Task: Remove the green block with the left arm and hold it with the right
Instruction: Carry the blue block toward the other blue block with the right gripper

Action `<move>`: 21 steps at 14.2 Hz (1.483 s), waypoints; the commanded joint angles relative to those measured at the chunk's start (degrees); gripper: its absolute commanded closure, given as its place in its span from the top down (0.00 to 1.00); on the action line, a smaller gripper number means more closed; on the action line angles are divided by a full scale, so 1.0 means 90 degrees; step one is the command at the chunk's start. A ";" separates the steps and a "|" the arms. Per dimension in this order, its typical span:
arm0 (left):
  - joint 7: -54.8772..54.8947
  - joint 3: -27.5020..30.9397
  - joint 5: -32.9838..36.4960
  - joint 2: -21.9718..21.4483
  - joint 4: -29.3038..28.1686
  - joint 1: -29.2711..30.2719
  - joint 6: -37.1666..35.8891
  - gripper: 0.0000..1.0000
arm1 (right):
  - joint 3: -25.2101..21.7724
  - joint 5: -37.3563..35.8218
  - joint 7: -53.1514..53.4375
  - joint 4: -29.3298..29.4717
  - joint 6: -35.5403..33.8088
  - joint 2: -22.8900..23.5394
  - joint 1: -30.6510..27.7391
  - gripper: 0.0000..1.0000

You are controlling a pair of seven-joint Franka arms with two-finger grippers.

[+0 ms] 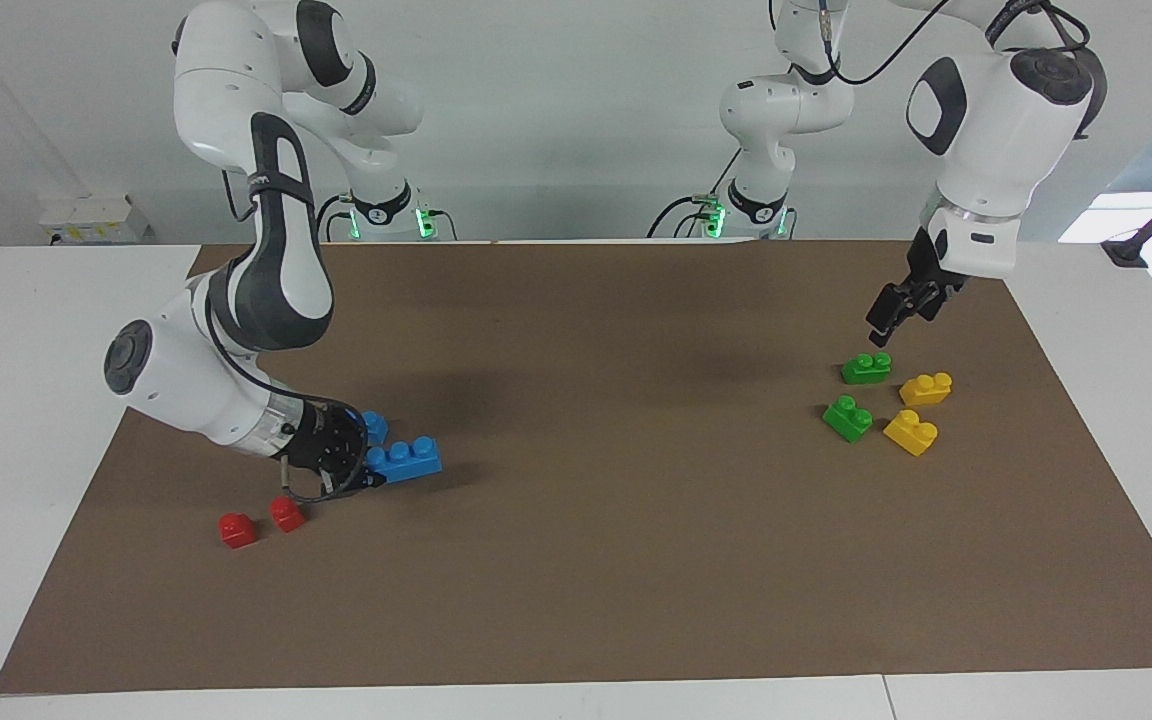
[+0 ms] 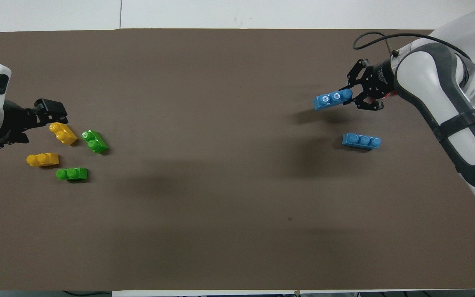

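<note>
Two green blocks lie on the brown mat toward the left arm's end: one (image 1: 847, 418) (image 2: 94, 141) farther from the robots, its twin (image 1: 865, 368) (image 2: 71, 174) nearer to them. My left gripper (image 1: 881, 320) (image 2: 56, 112) hangs open and empty in the air above that cluster, touching no block. At the right arm's end, my right gripper (image 1: 361, 470) (image 2: 351, 95) is shut on one end of a three-stud blue brick (image 1: 406, 458) (image 2: 330, 99), held low over the mat.
Two yellow blocks (image 1: 926, 388) (image 1: 910, 432) lie beside the green ones. A second blue brick (image 2: 361, 141) rests on the mat near the right gripper. Two red blocks (image 1: 236, 529) (image 1: 286, 513) sit just below it in the facing view.
</note>
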 commanded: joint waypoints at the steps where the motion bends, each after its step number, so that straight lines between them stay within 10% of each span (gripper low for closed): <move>1: 0.0912 0.0052 -0.0094 -0.0234 0.0015 -0.0047 -0.0450 1.00 | 0.0100 -0.0138 -0.0500 0.0301 -0.0041 0.0374 -0.0202 0.00; 21: 0.1579 0.0130 -0.0143 0.0097 0.0748 -0.0028 -0.1320 1.00 | 0.0090 -0.0568 -0.1018 -0.0158 0.1004 0.0599 -0.0388 0.00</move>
